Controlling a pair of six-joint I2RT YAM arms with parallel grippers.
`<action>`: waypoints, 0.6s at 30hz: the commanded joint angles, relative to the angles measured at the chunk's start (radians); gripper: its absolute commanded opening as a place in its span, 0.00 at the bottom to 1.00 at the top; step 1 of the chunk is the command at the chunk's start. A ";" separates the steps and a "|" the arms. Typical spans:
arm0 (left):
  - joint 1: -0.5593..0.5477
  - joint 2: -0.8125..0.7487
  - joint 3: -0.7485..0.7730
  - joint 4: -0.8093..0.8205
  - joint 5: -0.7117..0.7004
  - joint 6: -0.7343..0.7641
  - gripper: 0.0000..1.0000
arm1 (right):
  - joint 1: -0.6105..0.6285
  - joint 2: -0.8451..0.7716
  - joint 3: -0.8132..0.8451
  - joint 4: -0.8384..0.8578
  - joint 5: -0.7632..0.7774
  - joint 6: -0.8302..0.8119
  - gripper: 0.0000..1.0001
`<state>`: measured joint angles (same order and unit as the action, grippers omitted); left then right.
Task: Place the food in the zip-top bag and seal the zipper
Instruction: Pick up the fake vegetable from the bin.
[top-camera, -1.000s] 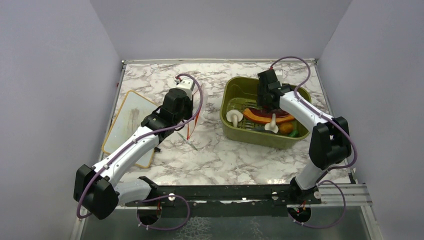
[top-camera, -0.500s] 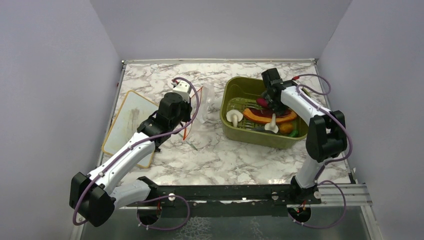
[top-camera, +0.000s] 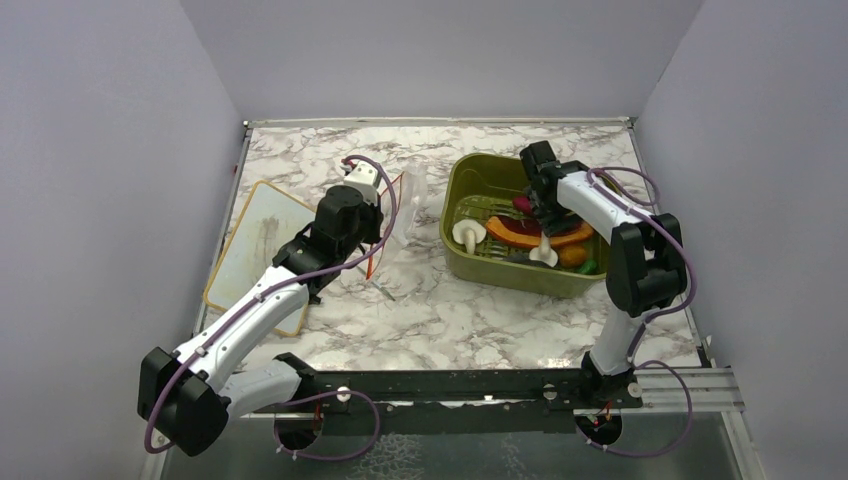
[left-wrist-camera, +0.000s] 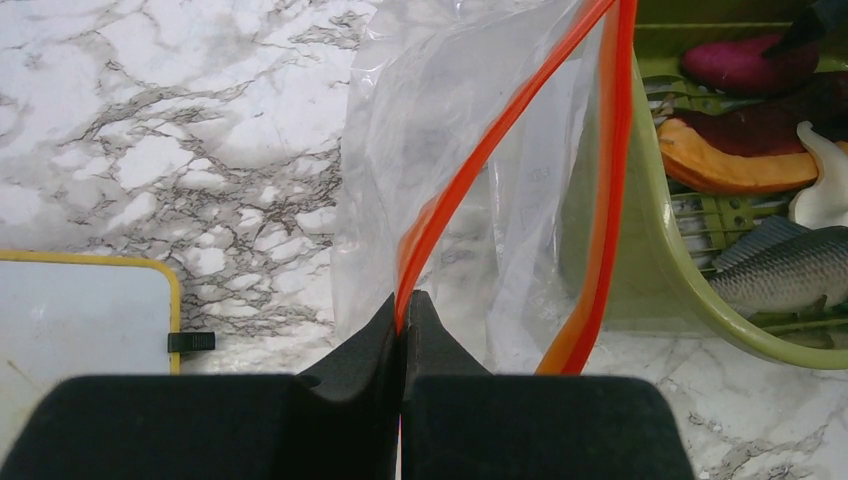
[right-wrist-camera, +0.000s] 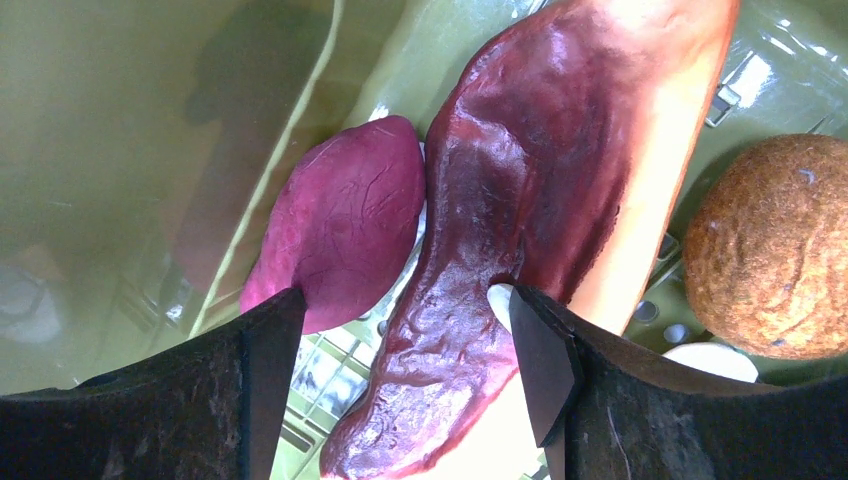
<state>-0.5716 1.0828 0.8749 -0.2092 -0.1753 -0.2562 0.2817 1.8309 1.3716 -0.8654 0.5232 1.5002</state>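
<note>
My left gripper (top-camera: 380, 226) is shut on the red-orange zipper (left-wrist-camera: 470, 170) of the clear zip-top bag (top-camera: 409, 203), holding it upright just left of the tub, mouth gaping (left-wrist-camera: 404, 305). The food lies in the olive-green tub (top-camera: 462, 172): two white mushrooms (top-camera: 466, 233), an orange crescent slice (top-camera: 520, 233), a dark red-purple piece (right-wrist-camera: 340, 220), a small round orange piece (top-camera: 572, 257) and a green bit (top-camera: 590, 267). My right gripper (right-wrist-camera: 405, 330) is open low in the tub, its jaws straddling the crescent slice's dark rind (right-wrist-camera: 500, 200); in the top view it (top-camera: 545, 213) is over the slice.
A tan-rimmed white board (top-camera: 255, 240) lies on the marble table left of my left arm. The tub wall (left-wrist-camera: 640, 270) stands right beside the bag. A grey toy fish (left-wrist-camera: 790, 280) lies in the tub. Walls close the table on three sides.
My left gripper kept hold of the bag and barely moved. My right gripper shifted slightly nearer within the tub, over the crescent slice.
</note>
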 joint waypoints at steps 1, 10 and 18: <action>-0.002 -0.026 -0.011 0.031 0.002 0.006 0.00 | 0.004 0.004 -0.013 0.038 -0.023 0.082 0.75; -0.002 -0.035 -0.011 0.030 -0.006 0.012 0.00 | 0.004 -0.053 -0.083 0.092 0.008 0.163 0.72; -0.003 -0.042 -0.013 0.030 -0.006 0.014 0.00 | 0.002 -0.024 -0.074 0.109 0.012 0.207 0.72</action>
<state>-0.5716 1.0611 0.8738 -0.2092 -0.1753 -0.2531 0.2813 1.7836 1.3090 -0.8181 0.5327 1.6306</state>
